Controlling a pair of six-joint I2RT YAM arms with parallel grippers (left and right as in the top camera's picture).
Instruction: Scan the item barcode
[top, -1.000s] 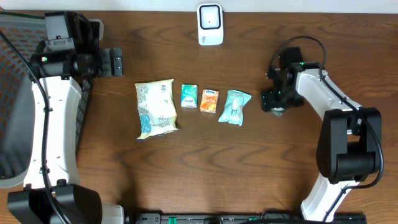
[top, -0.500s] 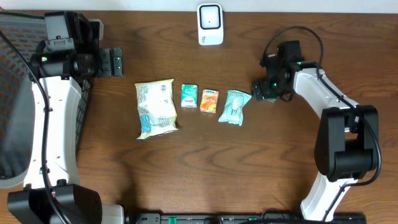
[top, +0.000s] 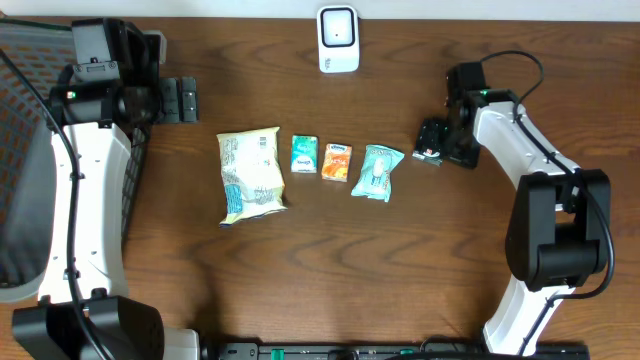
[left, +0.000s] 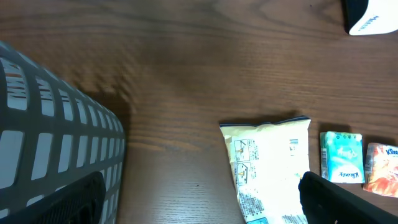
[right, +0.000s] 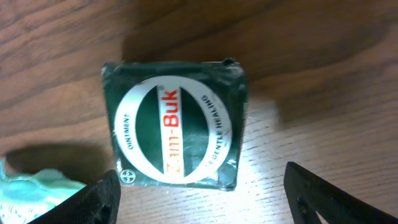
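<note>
The right gripper (right: 202, 202) is open, with its two fingers (right: 93, 199) wide apart and holding nothing. The little green box (right: 174, 134) lies flat on the table just in front of those fingers, label up, and nothing touches it. It is almost square and sits a bit closer to one finger than the other, so I think the gripper must slide over a little before it goes down. A teal pouch (top: 377, 171) lies just beside the box on that same side, so there is not much room there. The other sides are bare wood. The white scanner (top: 338, 40) is well apart, past the pouch. The left gripper (left: 199, 186) is open too and far away, so the right arm is the nearer one.
</note>
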